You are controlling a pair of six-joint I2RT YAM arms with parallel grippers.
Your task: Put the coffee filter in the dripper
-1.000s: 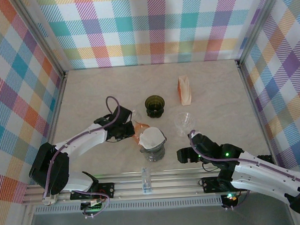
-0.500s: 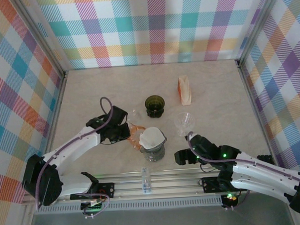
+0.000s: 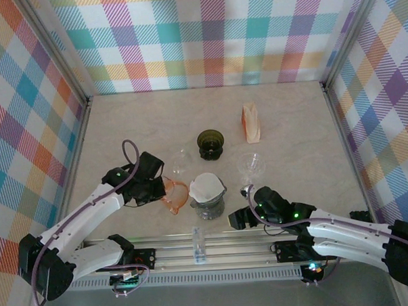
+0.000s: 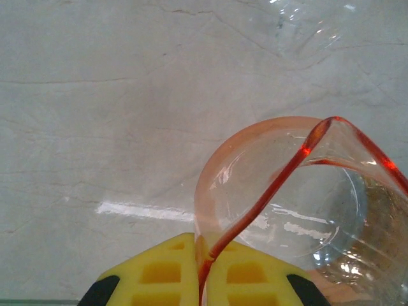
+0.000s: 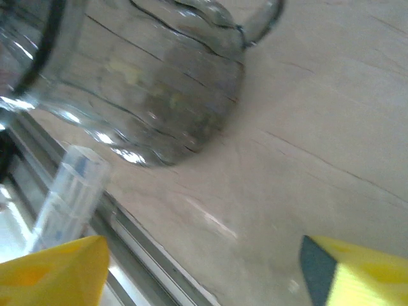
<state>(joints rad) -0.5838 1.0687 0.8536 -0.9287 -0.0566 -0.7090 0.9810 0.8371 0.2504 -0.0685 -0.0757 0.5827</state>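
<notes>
The orange dripper point(image 3: 177, 194) has been drawn left of the glass jug point(image 3: 208, 206), its rim pinched by the closed left end effector point(image 3: 158, 189). The white filter point(image 3: 205, 185) lies atop the jug (undelivered). Just right of the jug, the right end effector point(image 3: 237, 220) is spread and empty; the jug should probably be gripped next.

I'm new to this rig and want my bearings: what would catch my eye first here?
Against the bright plaid walls, the left claw is shut on the rim of an orange see-through dripper, front left of the table's middle. Just right of it, a white paper filter sits in the top of a ribbed glass vessel, with the open right claw close beside it.
</notes>
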